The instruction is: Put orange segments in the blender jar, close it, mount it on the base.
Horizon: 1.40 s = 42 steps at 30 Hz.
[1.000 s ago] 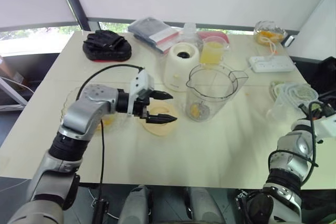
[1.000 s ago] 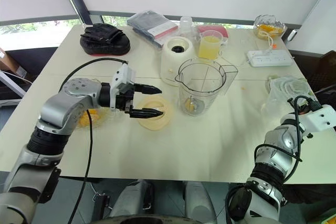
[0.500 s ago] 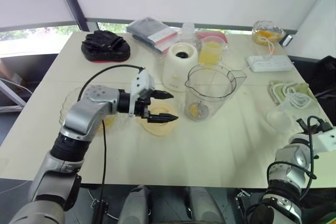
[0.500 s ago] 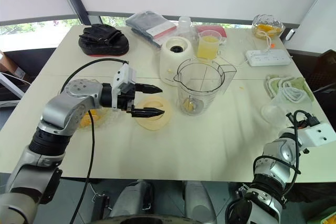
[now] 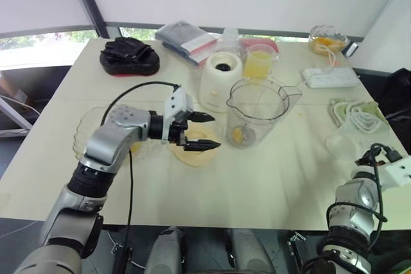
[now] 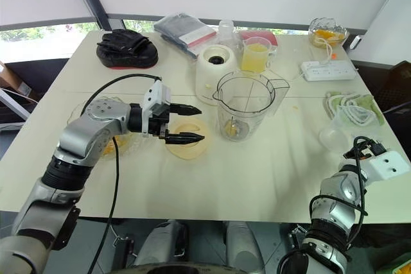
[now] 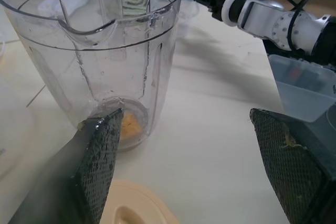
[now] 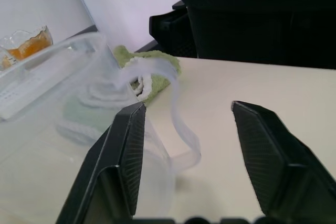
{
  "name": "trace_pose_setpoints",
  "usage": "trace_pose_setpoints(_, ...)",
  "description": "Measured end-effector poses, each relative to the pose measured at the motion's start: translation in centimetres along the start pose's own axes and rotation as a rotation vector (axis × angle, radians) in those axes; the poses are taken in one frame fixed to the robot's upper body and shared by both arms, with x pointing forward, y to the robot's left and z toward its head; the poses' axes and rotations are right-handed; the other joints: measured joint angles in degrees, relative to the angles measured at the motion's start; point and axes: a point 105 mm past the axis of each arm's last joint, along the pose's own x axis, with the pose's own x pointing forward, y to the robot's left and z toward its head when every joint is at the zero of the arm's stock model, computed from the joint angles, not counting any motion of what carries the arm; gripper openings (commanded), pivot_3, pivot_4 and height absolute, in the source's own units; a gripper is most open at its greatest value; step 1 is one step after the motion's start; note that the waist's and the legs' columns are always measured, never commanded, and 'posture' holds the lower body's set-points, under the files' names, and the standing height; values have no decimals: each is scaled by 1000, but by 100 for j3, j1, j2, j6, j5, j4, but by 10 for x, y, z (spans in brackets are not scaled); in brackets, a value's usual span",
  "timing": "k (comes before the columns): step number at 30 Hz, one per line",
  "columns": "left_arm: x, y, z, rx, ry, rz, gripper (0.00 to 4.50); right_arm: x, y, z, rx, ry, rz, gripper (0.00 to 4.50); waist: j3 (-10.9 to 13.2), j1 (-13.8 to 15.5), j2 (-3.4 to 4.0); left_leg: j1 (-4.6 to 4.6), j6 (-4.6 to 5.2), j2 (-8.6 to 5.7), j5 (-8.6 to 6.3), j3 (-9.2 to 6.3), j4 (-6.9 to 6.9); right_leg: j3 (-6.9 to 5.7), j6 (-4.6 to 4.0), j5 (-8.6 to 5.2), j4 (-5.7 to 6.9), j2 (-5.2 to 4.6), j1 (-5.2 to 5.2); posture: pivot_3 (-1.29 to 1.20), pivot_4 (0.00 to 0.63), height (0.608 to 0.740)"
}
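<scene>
The clear blender jar (image 5: 260, 110) stands upright and uncovered mid-table, with an orange segment (image 5: 239, 135) at its bottom. Its cream lid (image 5: 198, 149) lies flat on the table to the jar's left. My left gripper (image 5: 215, 131) hovers open high above the lid, fingertips pointing at the jar (image 7: 100, 51), nothing between them. Behind stands the white blender base (image 5: 221, 80). A glass dish (image 5: 83, 129) with orange segments sits at the left, partly hidden by my left arm. My right gripper (image 8: 189, 107) is open and empty at the table's right edge, beside a clear plastic cup (image 8: 79, 129).
A cup of yellow juice (image 5: 260, 63) and a power strip (image 5: 332, 78) lie behind the jar. Black gloves (image 5: 128, 52), plastic bags (image 5: 186, 35) and a glass bowl of orange (image 5: 326, 40) line the back. A green cloth with white cord (image 5: 356, 115) lies at the right.
My left gripper has edged slightly toward the jar, still open over the lid. My right arm has lowered, and its gripper has opened.
</scene>
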Motion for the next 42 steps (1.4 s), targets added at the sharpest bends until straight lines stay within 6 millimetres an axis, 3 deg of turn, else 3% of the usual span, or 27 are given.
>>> trace_pose_setpoints(9, 3, 0, 0, 8, -9, -7, 4022, -13, -4, 7, -25, -15, 22, 2394, 0, 9, 0, 0, 0, 1, 0, -2, 0, 0, -1, -1, 0, 0, 0, 0, 150, 740)
trace_pose_setpoints(17, 5, 4, -4, -4, -2, -4, 4022, -56, 6, -4, -59, 54, 131, 2394, -1, 13, 1, -1, 0, 7, 0, -2, 0, 0, -2, -2, 0, -2, 0, 0, 150, 740)
trace_pose_setpoints(21, 3, 14, -11, -40, 34, 16, 4022, -86, 17, 0, -118, 86, 276, 2394, 0, 23, 1, -1, 0, 7, 0, -3, 1, -1, -2, -2, -1, -3, 0, 0, 150, 740)
trace_pose_setpoints(25, 1, 30, -19, -48, 125, 39, 4022, -108, 28, 21, -204, 87, 456, 2394, 0, 24, 0, -2, 0, 5, 0, -1, 5, -1, -2, -3, -4, -6, 0, 0, 150, 740)
trace_pose_setpoints(32, -8, 51, -30, -40, 314, -2, 4022, -172, 77, 58, -297, 200, 984, 2394, 2, 55, -11, -7, 1, 0, -1, -9, -1, -10, -2, -6, -10, 4, 0, 0, 150, 740)
trace_pose_setpoints(37, -14, 63, -39, -106, 421, -50, 4022, -197, 98, 65, -377, 289, 1228, 2394, 13, 67, -32, -12, 1, -4, -1, -5, 11, -9, -4, -5, -15, -3, 1, 0, 150, 740)
trace_pose_setpoints(42, -18, 71, -42, -159, 493, -85, 4022, -205, 127, 81, -366, 222, 1339, 2394, 26, 76, -58, -15, 3, -3, -2, -8, 14, -13, -7, -2, -16, -2, 0, 0, 150, 740)
